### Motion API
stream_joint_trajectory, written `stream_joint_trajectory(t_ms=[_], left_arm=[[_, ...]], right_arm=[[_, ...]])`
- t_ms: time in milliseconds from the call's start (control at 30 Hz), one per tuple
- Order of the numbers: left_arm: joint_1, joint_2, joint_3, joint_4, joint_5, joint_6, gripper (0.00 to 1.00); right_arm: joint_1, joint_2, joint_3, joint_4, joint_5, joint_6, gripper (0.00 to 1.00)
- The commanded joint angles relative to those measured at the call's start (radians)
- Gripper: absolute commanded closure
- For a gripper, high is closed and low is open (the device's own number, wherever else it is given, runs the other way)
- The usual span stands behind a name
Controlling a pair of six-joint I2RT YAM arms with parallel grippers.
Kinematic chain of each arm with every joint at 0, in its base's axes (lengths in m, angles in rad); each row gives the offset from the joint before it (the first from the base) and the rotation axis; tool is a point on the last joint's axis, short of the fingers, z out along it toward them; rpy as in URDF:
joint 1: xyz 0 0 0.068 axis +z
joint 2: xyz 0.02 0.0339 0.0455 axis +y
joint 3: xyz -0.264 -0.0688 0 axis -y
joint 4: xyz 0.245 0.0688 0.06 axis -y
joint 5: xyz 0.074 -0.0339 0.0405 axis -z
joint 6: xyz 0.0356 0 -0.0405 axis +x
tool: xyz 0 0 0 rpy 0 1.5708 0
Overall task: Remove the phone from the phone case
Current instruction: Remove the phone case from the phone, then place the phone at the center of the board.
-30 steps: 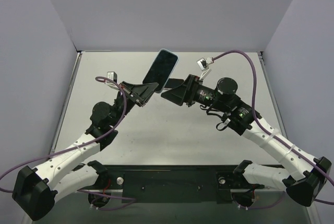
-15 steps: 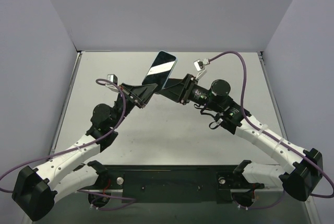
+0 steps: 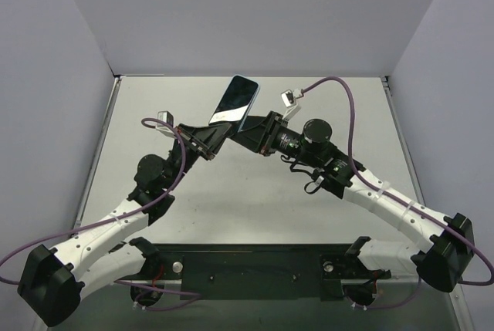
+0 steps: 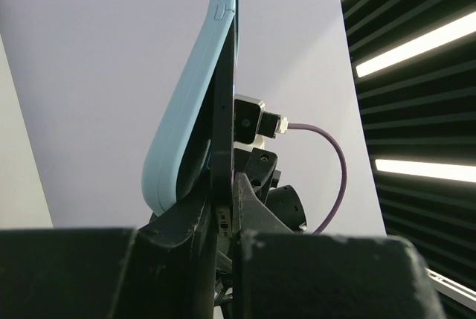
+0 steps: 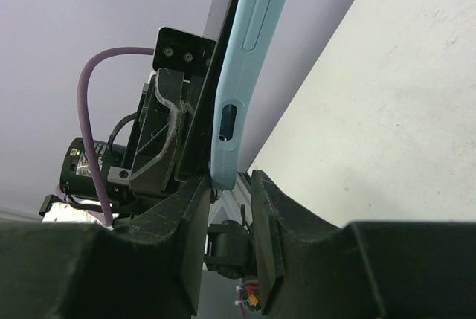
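Observation:
The phone [image 3: 235, 102], in a light blue case, is held tilted in the air above the middle of the table. My left gripper [image 3: 218, 132] is shut on its lower end. In the left wrist view the dark phone [image 4: 224, 111] stands edge-on between my fingers, and the blue case [image 4: 186, 126] bulges away from it on the left. My right gripper [image 3: 242, 132] is at the same lower end from the right. In the right wrist view its jaws [image 5: 229, 185] stand apart, with the case's edge [image 5: 249, 51] ending at the tips, against the left finger [image 5: 186, 207].
The grey table [image 3: 231, 200] lies below both arms, walled at the back and both sides. A purple cable [image 3: 340, 84] loops above the right wrist, and another [image 3: 181, 157] runs along the left arm. The black base bar [image 3: 255, 265] is at the near edge.
My right arm has moved left, closing in on the phone's lower end. The phone has shifted slightly left in my left gripper.

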Motion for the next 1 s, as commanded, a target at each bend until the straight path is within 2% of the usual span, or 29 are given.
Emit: stream_joint_trajectory(t_ms=[0, 233, 300, 333, 433, 533, 667, 767, 800, 833, 867, 933, 967], left_arm=[[-0.016, -0.022, 0.026, 0.168, 0.015, -0.027, 1.00], [-0.019, -0.034, 0.005, 0.175, 0.017, -0.050, 1.00], [-0.017, -0.035, -0.001, 0.185, 0.017, -0.060, 1.00], [-0.017, -0.039, -0.004, 0.186, 0.017, -0.064, 1.00], [-0.019, -0.043, -0.009, 0.206, 0.029, -0.061, 1.00], [-0.017, -0.048, 0.002, 0.211, 0.052, -0.040, 1.00], [-0.017, -0.042, 0.043, 0.182, 0.132, 0.023, 1.00], [-0.017, -0.028, 0.097, 0.117, 0.234, 0.156, 1.00], [-0.016, -0.017, 0.147, 0.032, 0.324, 0.199, 1.00], [-0.017, -0.013, 0.181, -0.031, 0.374, 0.312, 1.00], [-0.024, -0.008, 0.239, -0.200, 0.441, 0.389, 1.00], [-0.039, 0.009, 0.288, -0.380, 0.541, 0.572, 1.00], [-0.037, 0.015, 0.287, -0.418, 0.589, 0.657, 1.00]], right_arm=[[0.015, 0.026, 0.051, 0.031, 0.060, -0.031, 0.75], [0.014, 0.057, 0.059, 0.113, 0.093, -0.008, 0.78], [0.015, 0.062, 0.057, 0.123, 0.096, -0.010, 0.87], [0.015, 0.062, 0.057, 0.115, 0.106, -0.013, 1.00], [0.012, 0.048, 0.053, -0.004, 0.184, -0.037, 1.00], [-0.009, 0.023, 0.042, -0.161, 0.342, -0.051, 1.00], [-0.109, -0.023, 0.008, -0.342, 0.436, -0.051, 1.00], [-0.252, -0.052, 0.002, -0.530, 0.458, -0.089, 1.00], [-0.285, -0.070, 0.005, -0.620, 0.471, -0.137, 1.00], [-0.337, -0.085, 0.016, -0.667, 0.516, -0.160, 1.00], [-0.365, -0.114, 0.022, -0.760, 0.539, -0.213, 1.00], [-0.438, -0.167, 0.037, -0.860, 0.606, -0.293, 1.00], [-0.475, -0.187, 0.051, -0.885, 0.644, -0.342, 1.00]])
